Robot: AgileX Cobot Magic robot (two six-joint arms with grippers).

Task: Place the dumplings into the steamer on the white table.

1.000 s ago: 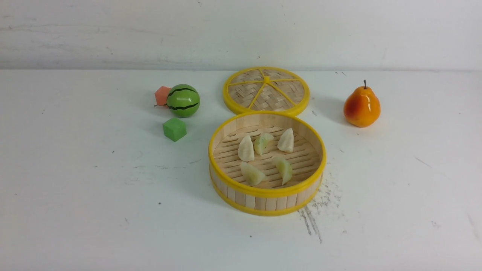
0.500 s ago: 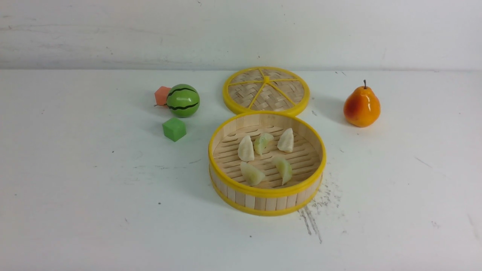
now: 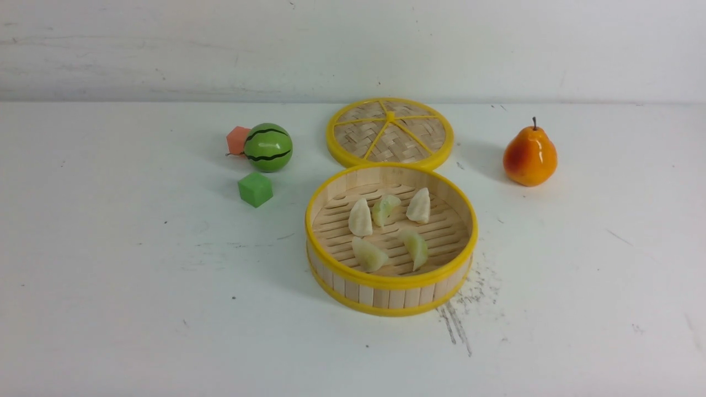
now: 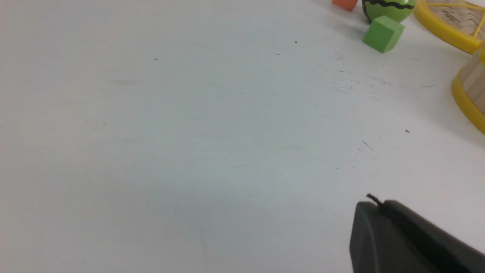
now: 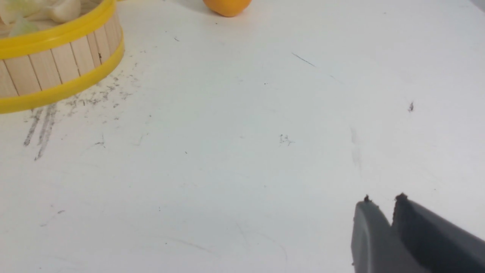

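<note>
**A:** Where are the dumplings (image 3: 386, 229)?

**B:** All five lie on the slatted floor of the steamer (image 3: 390, 295), which stands on the white table (image 3: 110, 264) a little right of centre in the front view. Three sit in a row toward the far side, two nearer the front wall. None touches the rim.

**A:** And the lid?

**B:** The woven lid (image 3: 390, 133) lies flat just behind the steamer, its near edge right at the steamer's far rim.

**A:** What else is on the table?

**B:** A toy watermelon (image 3: 268, 147) to the left of the lid, with a small orange block (image 3: 237, 140) touching its far left side, and a green cube (image 3: 255, 189) just in front of the two. An orange-yellow pear (image 3: 529, 156) stands upright well to the right of the lid.

**A:** The end effectors?

**B:** Neither shows in the front view. In its wrist view, the left end effector (image 4: 375, 203) has its dark fingers pressed together with nothing between them, over bare table to the left of the steamer. The right end effector (image 5: 382, 200) shows a narrow gap between its fingertips (image 5: 401, 201), slightly parted and empty, over scuffed table to the right of the steamer.
</note>
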